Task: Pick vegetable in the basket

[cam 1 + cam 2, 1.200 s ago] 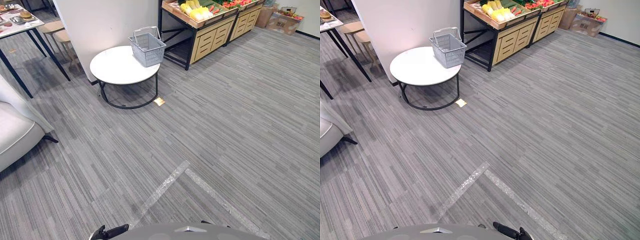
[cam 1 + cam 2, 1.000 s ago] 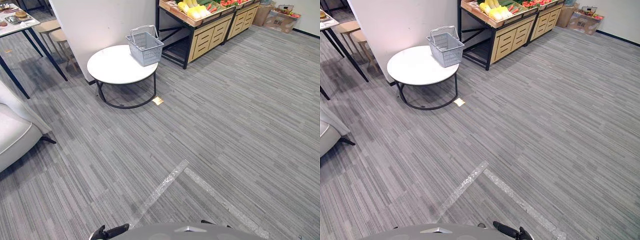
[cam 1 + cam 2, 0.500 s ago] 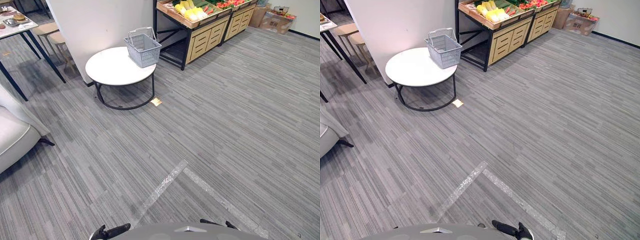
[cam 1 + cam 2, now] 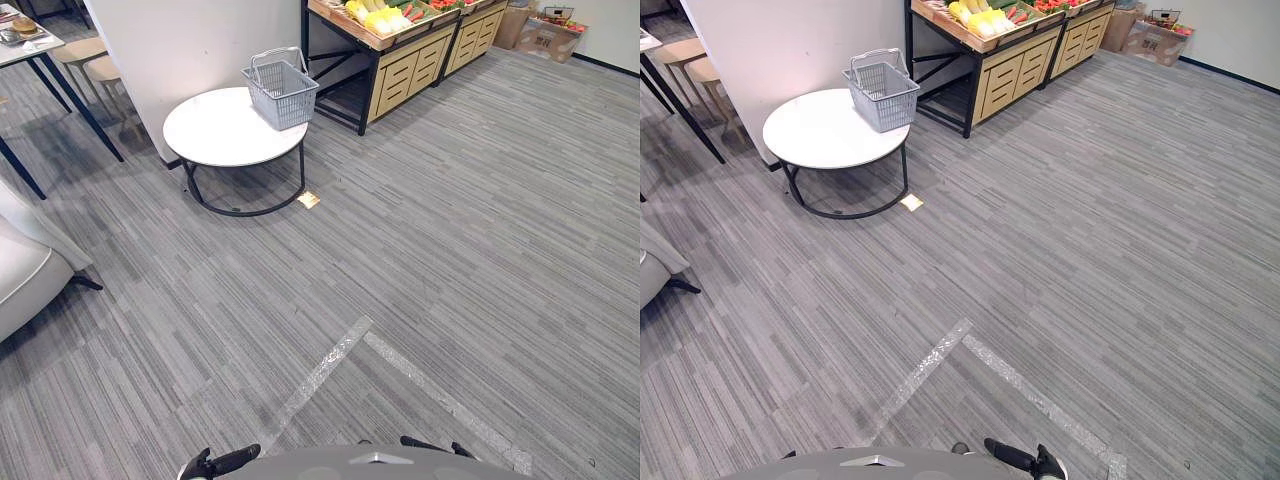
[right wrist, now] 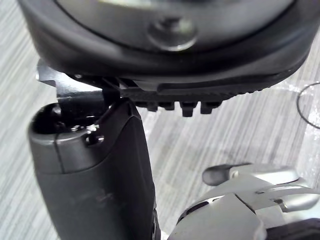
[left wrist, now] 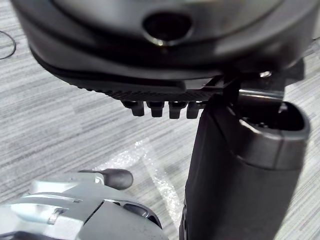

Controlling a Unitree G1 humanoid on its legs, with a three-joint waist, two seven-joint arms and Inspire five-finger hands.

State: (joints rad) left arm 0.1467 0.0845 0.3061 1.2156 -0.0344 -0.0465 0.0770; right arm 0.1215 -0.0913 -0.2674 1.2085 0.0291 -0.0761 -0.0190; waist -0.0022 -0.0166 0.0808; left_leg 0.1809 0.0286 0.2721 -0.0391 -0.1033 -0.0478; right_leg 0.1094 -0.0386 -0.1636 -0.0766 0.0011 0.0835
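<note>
A grey wire basket [image 4: 281,90] with its handle up stands on the back right edge of a round white table [image 4: 215,135], and looks empty from here. Behind it, a wooden shelf stand [image 4: 400,50] holds yellow, green and red vegetables [image 4: 383,14] in its top trays. My left hand [image 4: 222,464] hangs low at my side, far from the table; in the left wrist view the left hand [image 6: 165,45] has relaxed fingers [image 6: 160,107] and holds nothing. My right hand [image 4: 1022,459] hangs likewise; the right hand [image 5: 170,45] is open and empty.
A white wall corner [image 4: 190,40] stands behind the table. Stools [image 4: 90,60] and a dark-legged table [image 4: 30,50] are at the back left, a pale sofa [image 4: 25,275] at the left. Tape strips [image 4: 330,365] cross the grey carpet. A cardboard box [image 4: 545,30] sits far right.
The whole picture has shifted a little, so the camera has moved; the table and shelf sit slightly further left and up. Both hands still hang at my sides.
</note>
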